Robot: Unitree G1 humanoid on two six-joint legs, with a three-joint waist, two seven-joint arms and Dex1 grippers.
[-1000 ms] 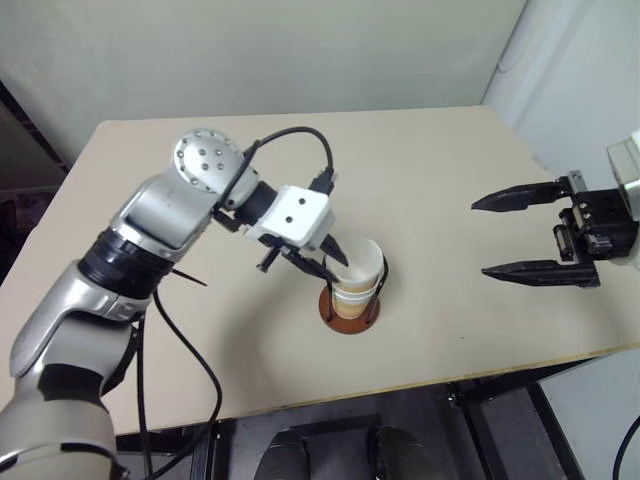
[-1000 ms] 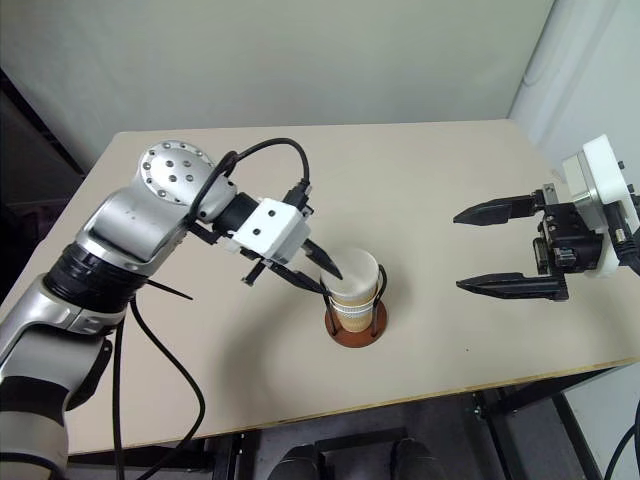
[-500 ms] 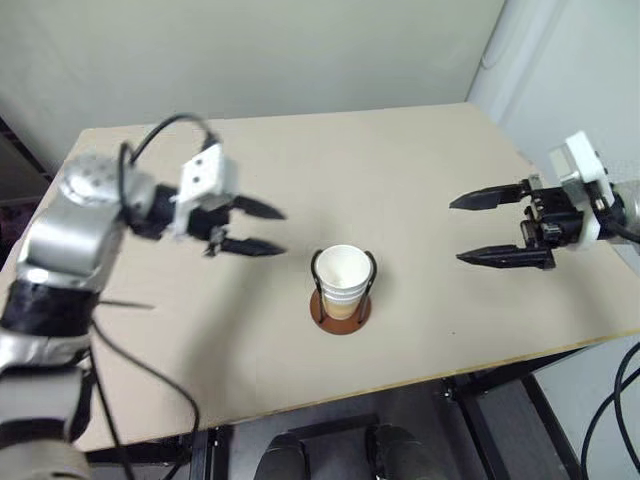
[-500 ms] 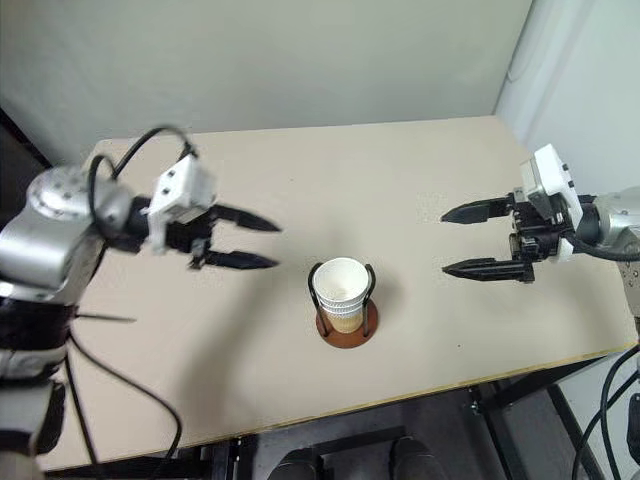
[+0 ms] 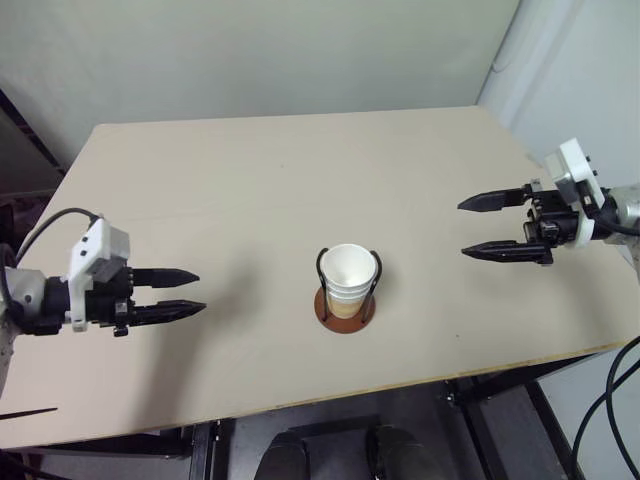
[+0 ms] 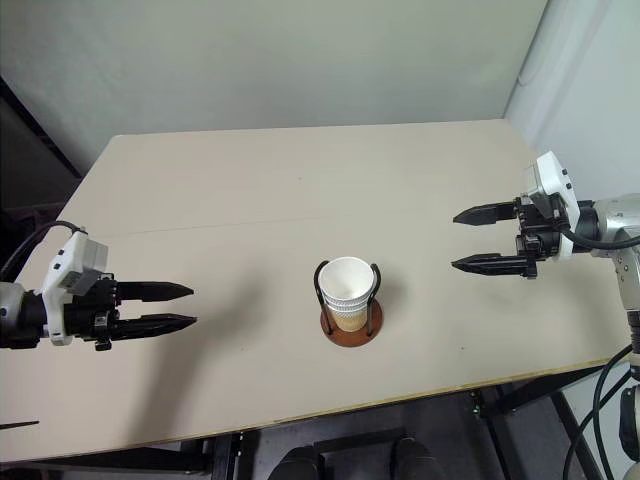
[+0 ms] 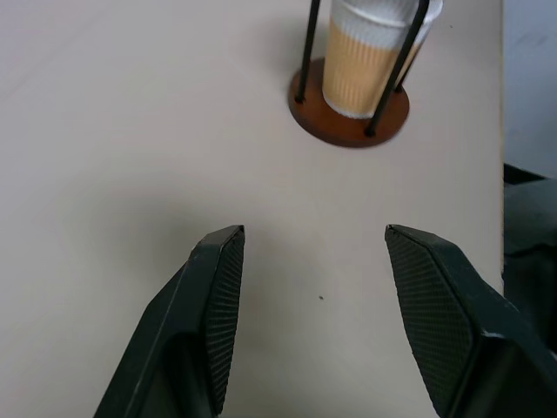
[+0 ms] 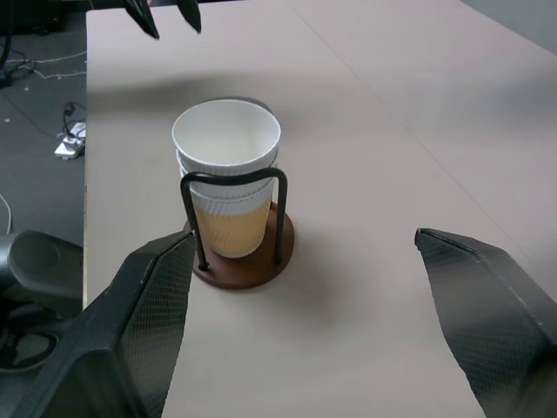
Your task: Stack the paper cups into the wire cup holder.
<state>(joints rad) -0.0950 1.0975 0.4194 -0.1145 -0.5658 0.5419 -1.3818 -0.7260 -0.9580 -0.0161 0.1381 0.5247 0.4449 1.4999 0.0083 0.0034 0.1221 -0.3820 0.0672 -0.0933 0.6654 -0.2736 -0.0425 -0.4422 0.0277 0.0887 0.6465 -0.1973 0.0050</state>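
Note:
The paper cups [image 5: 347, 282] stand nested in one stack inside the wire cup holder [image 5: 346, 310], whose brown disc base rests near the table's front middle. Black wire loops rise on both sides of the stack [image 8: 228, 183]. My left gripper [image 5: 192, 292] hovers open and empty far to the left of the holder, fingers pointing toward it. My right gripper [image 5: 478, 227] hangs open and empty well to the right of the holder, pointing left. In the left wrist view the holder [image 7: 350, 113] sits ahead of the open fingers [image 7: 218, 287].
The beige table [image 5: 280, 180] runs back to a pale wall. Its front edge [image 5: 400, 385] lies close below the holder, and its right edge passes under my right gripper. Dark floor and cables show beyond the table in the right wrist view.
My left gripper let go of the top cup, opened, and drew far back to the left and down. My right gripper shifted slightly. The camera view hardly shifted.

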